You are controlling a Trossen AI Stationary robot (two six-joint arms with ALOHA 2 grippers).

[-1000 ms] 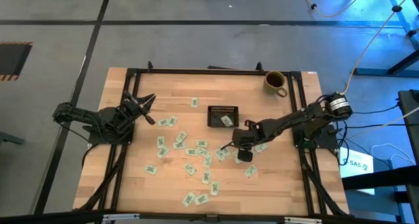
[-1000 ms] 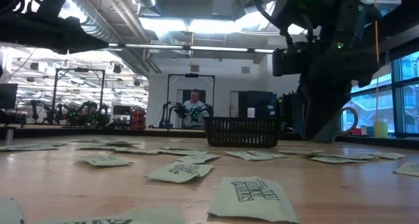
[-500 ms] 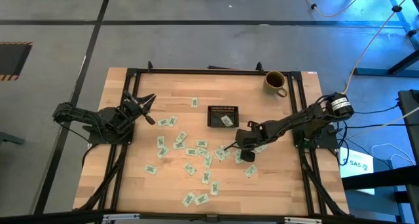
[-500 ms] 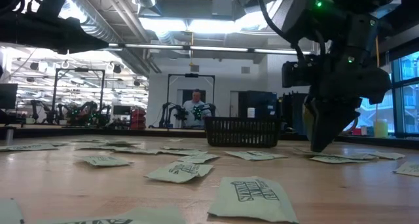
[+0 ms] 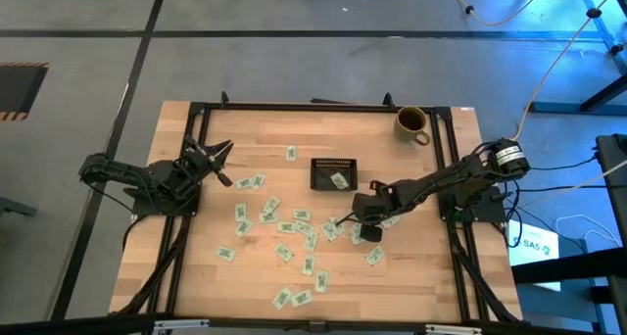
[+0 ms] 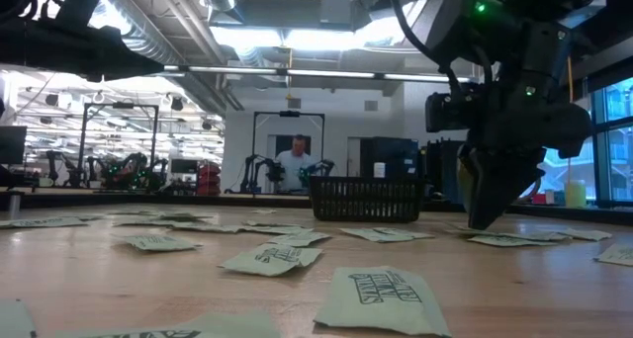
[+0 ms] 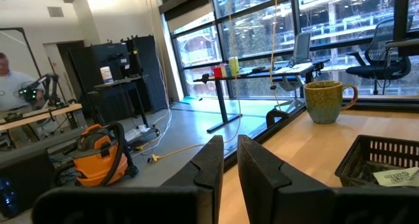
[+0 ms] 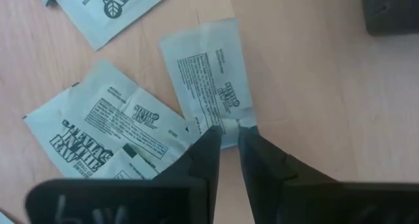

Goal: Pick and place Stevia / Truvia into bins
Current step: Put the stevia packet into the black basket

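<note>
While our right gripper (image 8: 226, 133) is poised, part open, at the edge of one Stevia packet (image 8: 209, 80) near mid-table, one packet (image 5: 339, 180) lies in the single black tray (image 5: 332, 163). Roughly two dozen loose packets (image 5: 284, 252) dot the table (image 5: 196, 266); our left gripper (image 7: 227, 152), by the left edge, has fingers nearly together, holding nothing.

Pale green sweetener packets (image 5: 284, 252) with dark printed lettering lie on a light wooden table (image 5: 196, 266). Black slotted tray (image 5: 333, 173) at centre; olive-yellow mug (image 5: 411, 122) at one o'clock.

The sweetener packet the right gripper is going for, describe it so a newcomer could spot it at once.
Start at the small black slotted tray mid-table, then look just in front of it, toward the right arm. The pale green and white paper packet lies flat there; unlike its neighbours, the right gripper is poised at its edge.
</note>
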